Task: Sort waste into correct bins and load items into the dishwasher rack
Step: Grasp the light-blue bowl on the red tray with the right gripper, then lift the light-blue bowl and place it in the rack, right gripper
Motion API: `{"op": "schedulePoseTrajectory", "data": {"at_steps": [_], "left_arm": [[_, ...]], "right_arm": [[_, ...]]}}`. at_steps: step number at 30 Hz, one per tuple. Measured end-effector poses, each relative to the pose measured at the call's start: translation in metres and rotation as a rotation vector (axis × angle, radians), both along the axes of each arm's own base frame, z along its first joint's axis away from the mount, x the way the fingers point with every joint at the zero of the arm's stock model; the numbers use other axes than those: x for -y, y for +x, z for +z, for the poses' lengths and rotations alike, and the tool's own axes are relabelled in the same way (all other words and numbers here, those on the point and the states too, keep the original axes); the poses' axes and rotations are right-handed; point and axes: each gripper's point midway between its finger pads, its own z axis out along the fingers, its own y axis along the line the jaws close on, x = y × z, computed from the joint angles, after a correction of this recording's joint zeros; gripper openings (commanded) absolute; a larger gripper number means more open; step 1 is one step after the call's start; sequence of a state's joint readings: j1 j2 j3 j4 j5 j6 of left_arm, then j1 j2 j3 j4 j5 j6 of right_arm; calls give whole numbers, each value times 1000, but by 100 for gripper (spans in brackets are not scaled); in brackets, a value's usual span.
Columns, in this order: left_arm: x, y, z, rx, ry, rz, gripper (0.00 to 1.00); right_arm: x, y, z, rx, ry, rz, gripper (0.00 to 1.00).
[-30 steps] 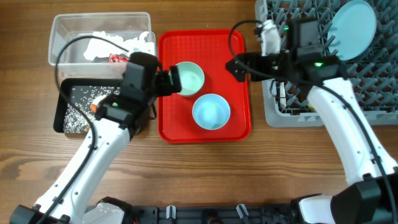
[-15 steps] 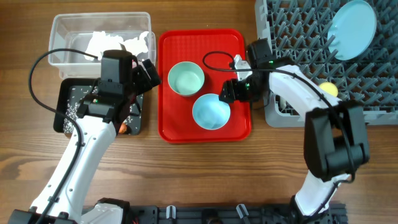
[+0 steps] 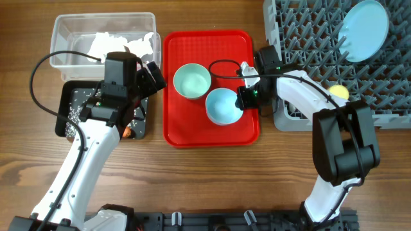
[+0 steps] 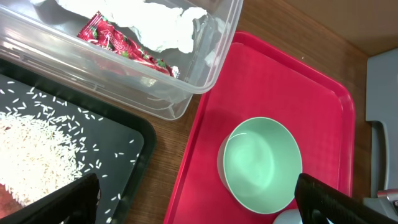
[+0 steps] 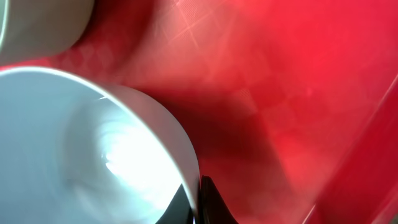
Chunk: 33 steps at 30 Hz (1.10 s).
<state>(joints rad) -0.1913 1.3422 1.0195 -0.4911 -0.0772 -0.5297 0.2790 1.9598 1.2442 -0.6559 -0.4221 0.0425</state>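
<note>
**A:** Overhead. Any writing?
**B:** None can be read. Entry one: light-blue bowl (image 3: 222, 106), on the red tray (image 3: 180, 131), mouth up. It is round, so no long axis. The right gripper (image 3: 246, 97) is clamped on its rim, on the side facing the dishwasher rack (image 3: 308, 38) at the far-right corner.

**A:** Change from half a second ago?
**B:** The bowl has shifted toward the far edge and now sits just beside the pale green bowl (image 3: 192, 81). The right gripper has moved a little toward the rack. The left arm is unmoved.

**A:** The rest?
**B:** Clear tub (image 3: 64, 25) at the far-left corner, long axis along the far edge. Black tray (image 3: 61, 122) just nearer, holding rice (image 3: 87, 102). Plate (image 3: 364, 21) and yellow cup (image 3: 339, 93) in the rack. The left gripper (image 3: 156, 76) hangs between the black tray and the red tray.

**A:** Left wrist?
**B:** Its fingers (image 4: 68, 202) are spread wide and hold nothing. A red wrapper (image 4: 121, 46) lies diagonally in the tub beside the tissue (image 4: 155, 22); its print is too small to read.

**A:** Right wrist?
**B:** Its fingertips (image 5: 208, 199) pinch the light-blue bowl's wall at the lower edge of the view, over the red tray.
</note>
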Motion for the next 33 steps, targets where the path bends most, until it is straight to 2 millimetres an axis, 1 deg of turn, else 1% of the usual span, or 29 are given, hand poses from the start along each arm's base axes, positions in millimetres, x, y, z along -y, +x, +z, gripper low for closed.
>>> {"op": "schedulePoseTrajectory", "data": {"at_steps": [2,4,6,9,10,11,12,13,14,15,16,18,19,20,21,22,23,25,30,31,33], "left_arm": [[0,0,0,0,0,0,100],[0,0,0,0,0,0,100],[0,0,0,0,0,0,100],[0,0,0,0,0,0,100],[0,0,0,0,0,0,100],[0,0,0,0,0,0,100],[0,0,0,0,0,0,100],[0,0,0,0,0,0,100],[0,0,0,0,0,0,100],[0,0,0,0,-1,-1,100],[0,0,0,-1,-1,-1,100],[0,0,0,-1,0,-1,100],[0,0,0,-2,0,0,100],[0,0,0,-3,0,0,100],[0,0,0,-3,0,-1,100],[0,0,0,-2,0,-1,100],[0,-1,-1,-3,0,0,100],[0,0,0,-2,0,0,100],[0,0,0,-2,0,0,100],[0,0,0,-3,0,0,100],[0,0,0,-2,0,0,100]], "right_arm": [[1,2,2,11,-5,-3,4],[3,9,12,49,-22,-13,4],[10,31,46,171,-61,-46,4],[30,66,105,400,-150,-142,4],[44,81,138,525,-201,-212,4],[63,98,176,670,-264,-311,4],[79,108,206,776,-313,-395,4],[91,116,226,854,-349,-462,4],[108,127,254,965,-399,-568,4],[118,133,270,1036,-427,-628,4],[131,139,292,1124,-479,-701,4],[154,151,330,1299,-581,-793,4],[163,157,340,1354,-632,-814,4],[173,162,343,1388,-699,-816,4],[184,169,339,1397,-775,-805,4],[196,175,330,1386,-863,-781,4],[207,182,316,1362,-946,-749,4],[238,195,277,1280,-1150,-695,4],[285,203,219,1144,-1375,-649,4],[293,203,212,1122,-1398,-643,4],[303,202,203,1092,-1421,-635,4]]}}
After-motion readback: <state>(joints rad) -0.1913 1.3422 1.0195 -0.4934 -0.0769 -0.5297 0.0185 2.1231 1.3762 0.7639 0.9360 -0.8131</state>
